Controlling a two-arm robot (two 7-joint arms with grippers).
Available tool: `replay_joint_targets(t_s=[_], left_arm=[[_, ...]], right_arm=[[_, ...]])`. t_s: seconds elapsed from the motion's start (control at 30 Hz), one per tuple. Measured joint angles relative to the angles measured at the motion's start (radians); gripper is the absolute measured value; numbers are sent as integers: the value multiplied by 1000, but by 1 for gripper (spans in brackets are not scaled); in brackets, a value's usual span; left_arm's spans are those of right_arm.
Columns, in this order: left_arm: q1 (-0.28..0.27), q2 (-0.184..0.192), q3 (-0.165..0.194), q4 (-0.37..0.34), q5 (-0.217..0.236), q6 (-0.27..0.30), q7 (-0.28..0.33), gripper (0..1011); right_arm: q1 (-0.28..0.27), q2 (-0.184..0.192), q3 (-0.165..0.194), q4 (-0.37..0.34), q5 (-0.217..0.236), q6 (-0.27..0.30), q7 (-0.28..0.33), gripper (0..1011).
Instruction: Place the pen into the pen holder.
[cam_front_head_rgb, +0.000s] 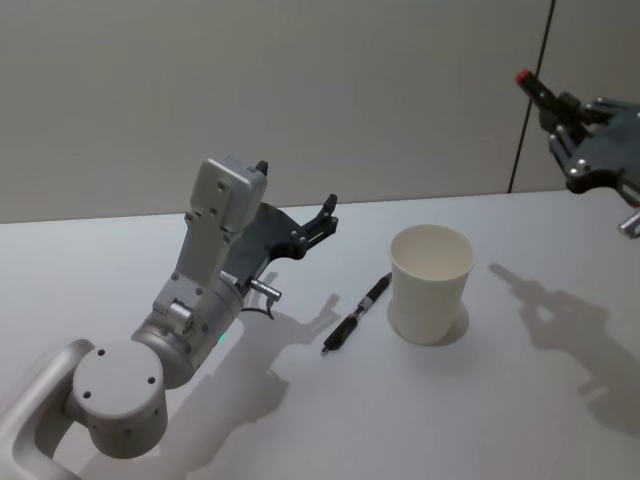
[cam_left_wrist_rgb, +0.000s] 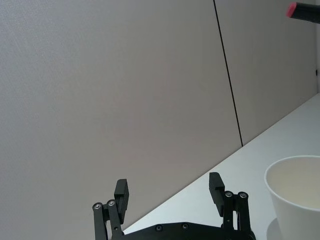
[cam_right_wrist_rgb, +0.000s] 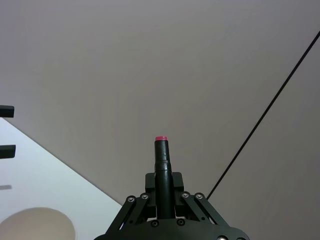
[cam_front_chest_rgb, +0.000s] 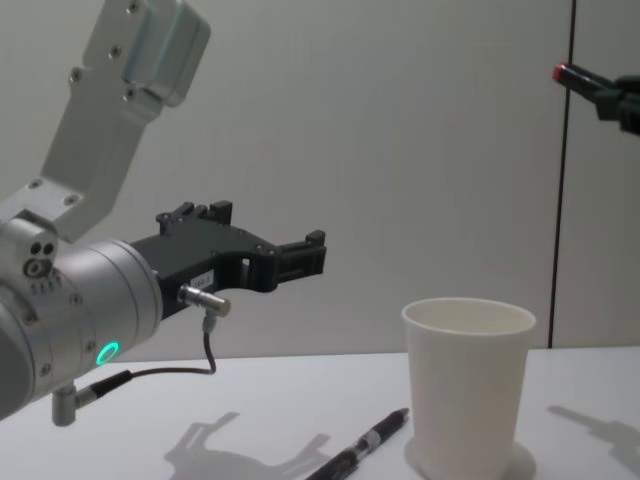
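A black pen (cam_front_head_rgb: 357, 312) lies flat on the white table, just left of the pen holder (cam_front_head_rgb: 430, 283), a white paper cup standing upright. Both also show in the chest view, the pen (cam_front_chest_rgb: 365, 445) and the pen holder (cam_front_chest_rgb: 468, 385). My left gripper (cam_front_head_rgb: 297, 190) hovers open and empty above the table, left of that pen; its fingers (cam_left_wrist_rgb: 122, 195) stand wide apart. My right gripper (cam_front_head_rgb: 565, 112) is high at the far right, shut on a second black pen with a red end (cam_front_head_rgb: 540, 92), seen upright between its fingers (cam_right_wrist_rgb: 161, 170).
The white table (cam_front_head_rgb: 520, 420) runs back to a grey wall with a dark vertical seam (cam_front_head_rgb: 530, 100). The left arm's large grey links (cam_front_head_rgb: 150, 370) take up the near left of the table. Open table surface lies in front of the cup and to its right.
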Motion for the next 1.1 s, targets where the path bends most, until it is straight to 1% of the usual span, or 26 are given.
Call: replay_joint_targets(t_s=[0.1, 0.2, 0.33, 0.4, 0.43, 0.5, 0.53, 0.63, 0.67, 0.83, 0.87, 0.97, 1.1], left_arm=[[0, 0, 0, 0, 0, 0, 0, 1001], [0, 0, 0, 0, 0, 0, 0, 1001], [0, 0, 0, 0, 0, 0, 0, 1001], [0, 0, 0, 0, 0, 0, 0, 1001], [0, 0, 0, 0, 0, 0, 0, 1001], [0, 0, 0, 0, 0, 0, 0, 1001], [0, 0, 0, 0, 0, 0, 0, 1001], [0, 0, 0, 0, 0, 0, 0, 1001], [0, 0, 0, 0, 0, 0, 0, 1001], [0, 0, 0, 0, 0, 0, 0, 1001], [0, 0, 0, 0, 0, 0, 0, 1001], [0, 0, 0, 0, 0, 0, 0, 1001], [0, 0, 0, 0, 0, 0, 0, 1001]], right_arm=[[9, -14, -8, 14, -7, -11, 3, 182], [27, -40, -26, 44, -20, -32, 19, 182], [43, -65, -43, 76, -32, -53, 38, 182], [54, -83, -57, 101, -42, -74, 54, 182], [64, -98, -68, 122, -49, -90, 66, 182], [72, -112, -78, 142, -55, -104, 76, 182], [82, -128, -89, 165, -60, -119, 86, 182], [95, -149, -104, 195, -67, -145, 100, 182], [105, -165, -114, 218, -71, -159, 108, 182], [133, -207, -142, 278, -77, -203, 131, 182], [133, -207, -142, 278, -77, -203, 131, 182], [146, -228, -156, 313, -79, -225, 140, 182], [152, -239, -165, 334, -78, -242, 145, 182]])
